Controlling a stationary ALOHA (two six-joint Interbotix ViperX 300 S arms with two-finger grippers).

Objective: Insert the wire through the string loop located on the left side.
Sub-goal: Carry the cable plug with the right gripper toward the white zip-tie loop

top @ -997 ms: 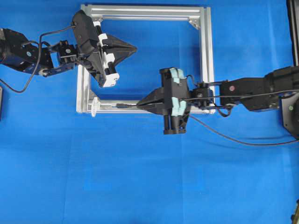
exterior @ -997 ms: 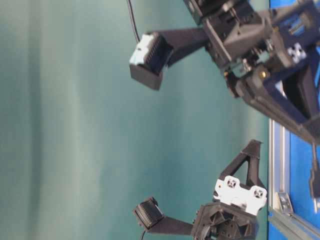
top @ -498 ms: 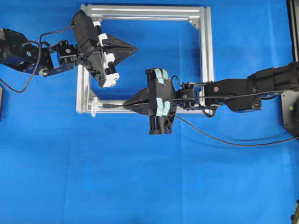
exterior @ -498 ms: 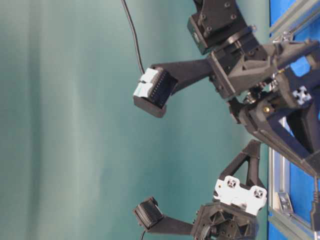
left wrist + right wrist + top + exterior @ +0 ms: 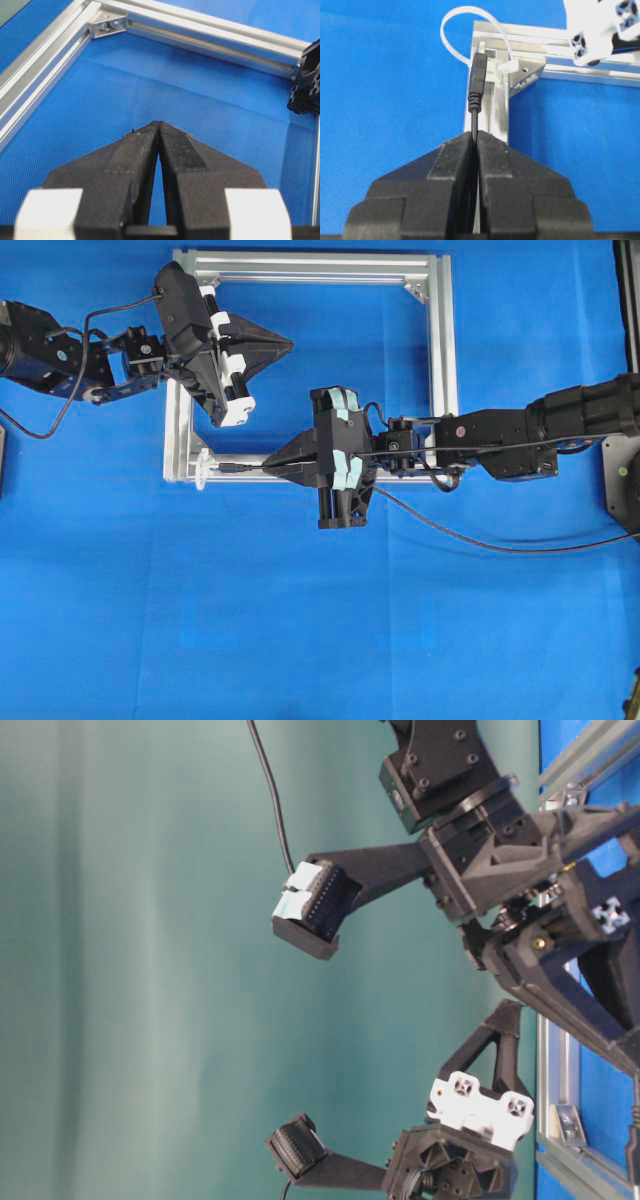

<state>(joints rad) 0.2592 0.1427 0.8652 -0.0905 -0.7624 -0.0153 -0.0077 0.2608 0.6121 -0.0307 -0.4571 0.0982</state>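
Spreading under everything is the blue cloth (image 5: 300, 620); on it, toward twelve o'clock in the overhead view, lies the square aluminium frame (image 5: 444, 360), its bars bare silver; my left arm comes in from nine o'clock and my right arm from three o'clock, the right one lying across the frame's lower bar. My left gripper (image 5: 288, 342) hangs over the frame's open middle, clenched on nothing, its black tips pressed together above bare cloth in the left wrist view. My right gripper (image 5: 268, 467) is clamped on the wire (image 5: 474, 125), which rises out of the closed jaws toward twelve o'clock in the right wrist view and ends in its small black plug (image 5: 477, 82); my right arm's own camera cable trails off toward four o'clock across the cloth in the overhead view. The string loop (image 5: 457, 27) arches whitish at the frame's corner, at nine o'clock from my right fingertips; the plug's tip sits just in front of it, and I cannot tell whether it has entered the loop.
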